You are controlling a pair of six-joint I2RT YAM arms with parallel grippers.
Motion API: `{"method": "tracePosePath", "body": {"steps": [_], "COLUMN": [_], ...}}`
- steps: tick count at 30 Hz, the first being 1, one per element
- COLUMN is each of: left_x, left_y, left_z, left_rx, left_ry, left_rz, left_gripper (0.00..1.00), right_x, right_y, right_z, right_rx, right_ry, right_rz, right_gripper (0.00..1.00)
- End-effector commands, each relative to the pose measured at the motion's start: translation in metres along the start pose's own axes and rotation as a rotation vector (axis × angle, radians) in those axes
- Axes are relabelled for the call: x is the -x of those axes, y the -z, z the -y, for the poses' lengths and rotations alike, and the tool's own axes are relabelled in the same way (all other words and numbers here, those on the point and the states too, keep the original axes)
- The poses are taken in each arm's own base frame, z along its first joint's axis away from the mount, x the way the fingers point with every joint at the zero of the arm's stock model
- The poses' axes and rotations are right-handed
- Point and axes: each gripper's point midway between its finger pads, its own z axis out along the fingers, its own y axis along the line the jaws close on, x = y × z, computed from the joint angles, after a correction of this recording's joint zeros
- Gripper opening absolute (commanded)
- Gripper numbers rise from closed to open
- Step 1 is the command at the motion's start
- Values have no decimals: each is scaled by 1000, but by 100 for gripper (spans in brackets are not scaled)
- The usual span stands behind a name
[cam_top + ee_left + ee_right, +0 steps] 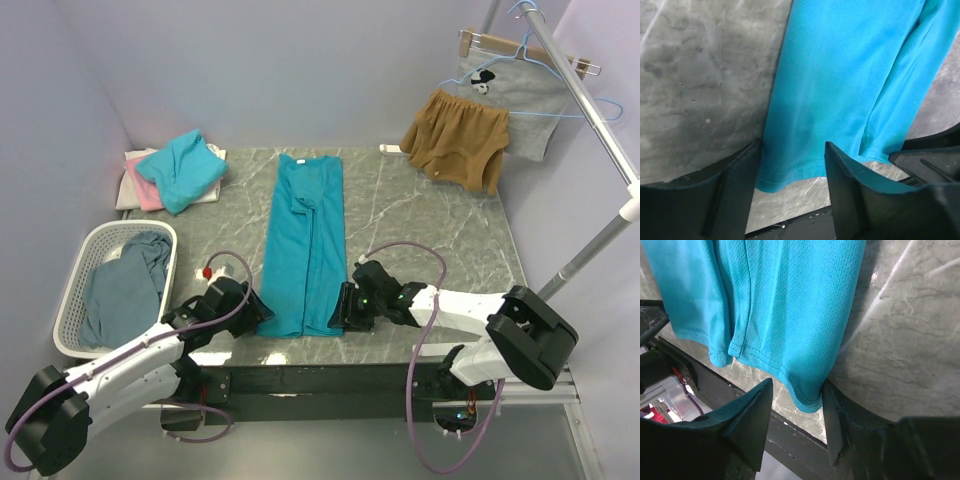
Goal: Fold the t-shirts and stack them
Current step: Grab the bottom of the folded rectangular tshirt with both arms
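Note:
A teal t-shirt (pixel 305 240), folded into a long narrow strip, lies down the middle of the table with its hem at the near edge. My left gripper (pixel 262 316) is open at the hem's left corner; in the left wrist view (pixel 792 167) that corner (pixel 785 172) lies between the spread fingers (pixel 735 172). My right gripper (pixel 344 310) is open at the hem's right corner; in the right wrist view (pixel 796 407) that corner (pixel 807 397) lies between the fingers (pixel 752 415), touching the right one. A teal shirt (pixel 182 168) lies on a pink and white pile at the back left.
A white laundry basket (pixel 70 290) at the left holds a slate-blue garment (pixel 125 290). Tan-brown shorts (pixel 455 140) and a grey printed garment (pixel 515 90) hang at the back right by a metal rail (pixel 590 120). The table's near edge (pixel 790 440) is right under both grippers.

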Motion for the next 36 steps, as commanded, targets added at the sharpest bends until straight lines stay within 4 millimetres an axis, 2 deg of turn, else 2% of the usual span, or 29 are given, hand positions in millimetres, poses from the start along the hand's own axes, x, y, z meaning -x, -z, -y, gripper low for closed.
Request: {"method": "tracePosePath", "body": {"steps": [1, 3, 4, 6, 7, 8, 9, 11, 13, 18, 20, 24, 25, 32, 33, 35, 36], "left_x": [-31, -34, -36, -38, -39, -38, -38, -34, -29, -21, -16, -7, 1, 33, 39, 48, 54], "left_y": [1, 0, -1, -2, -2, -2, -2, 0, 6, 18, 21, 18, 17, 0, -3, -7, -11], "left_z": [-51, -51, -53, -54, -54, -52, -51, -41, -30, -5, 5, 23, 30, 66, 70, 77, 82], "left_rx": [162, 168, 177, 182, 186, 183, 182, 155, 125, 59, 42, 9, 9, 23, 46, 48, 53], "left_ry": [-16, -21, -22, -27, -33, -39, -42, -57, -56, -57, -62, -69, -72, -133, -141, -161, -162], "left_rz": [-107, -120, -127, -134, -138, -138, -139, -129, -117, -105, -93, -77, -45, 35, 54, 77, 87], "left_gripper": [52, 44, 33, 23, 12, 5, 1, 1, 1, 1, 1, 1, 1, 1, 1, 1, 1], "right_x": [-8, -8, -7, -6, -5, -4, -2, 1, 2, -3, 2, 20, 24, 62, 70, 83, 92], "right_y": [-2, -4, -4, -5, -5, -3, -2, 5, 12, 33, 41, 49, 49, 34, 35, 32, 34], "right_z": [23, 23, 23, 21, 21, 19, 20, 16, 15, -1, -7, -24, -26, -33, -40, -37, -42], "right_rx": [-86, -86, -85, -83, -86, -82, -86, -75, -78, -1, 14, 19, 17, -45, -37, -49, -42], "right_ry": [-2, 0, 2, 7, 7, 15, 16, 35, 41, 81, 99, 136, 155, 200, 207, 206, 207], "right_rz": [-6, -9, -9, -6, -5, 2, 12, 32, 39, 50, 78, 124, 130, 150, 162, 165, 174], "right_gripper": [47, 42, 39, 31, 28, 20, 16, 7, 4, 3, 4, 8, 9, 10, 10, 10, 10]}}
